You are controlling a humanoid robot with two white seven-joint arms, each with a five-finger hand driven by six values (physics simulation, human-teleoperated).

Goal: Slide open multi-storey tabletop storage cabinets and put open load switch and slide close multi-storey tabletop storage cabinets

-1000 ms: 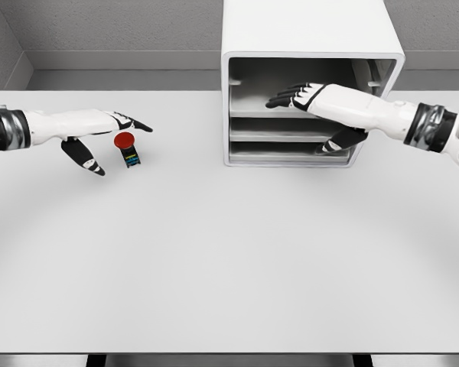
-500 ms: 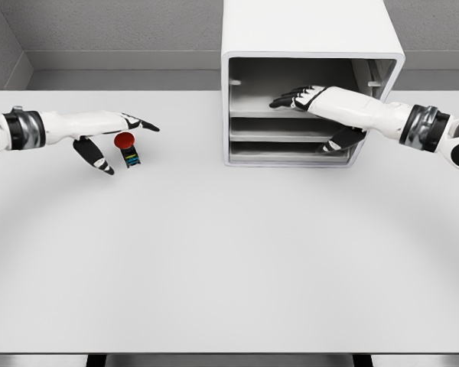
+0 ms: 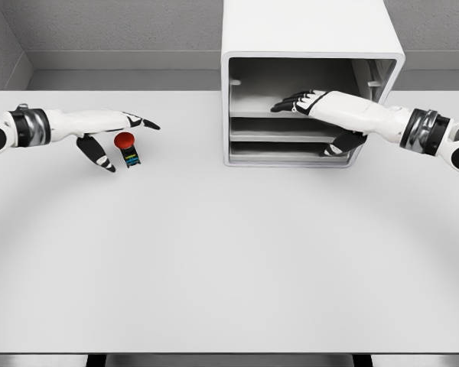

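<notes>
A white storage cabinet [image 3: 312,76] stands at the upper middle of the frame on the pale grey bench [image 3: 229,260], its front open so that the top compartment and two lower shelf levels show. The right hand [image 3: 310,103] reaches in from the right edge of the frame, its dark fingers stretched flat over the upper shelf inside the cabinet, while its thumb hangs lower, near the bottom level at the cabinet's right front; it grasps nothing that can be seen, though whether the fingers touch the shelf cannot be told. At the upper left of the frame the left hand [image 3: 115,130] is spread wide, its index finger pointing toward the middle of the frame and the thumb angled down and apart. Just beside that thumb, under the pointing finger, the load switch [image 3: 128,148] stands on the bench with its red round cap uppermost and a small dark body below. The hand does not hold it.
</notes>
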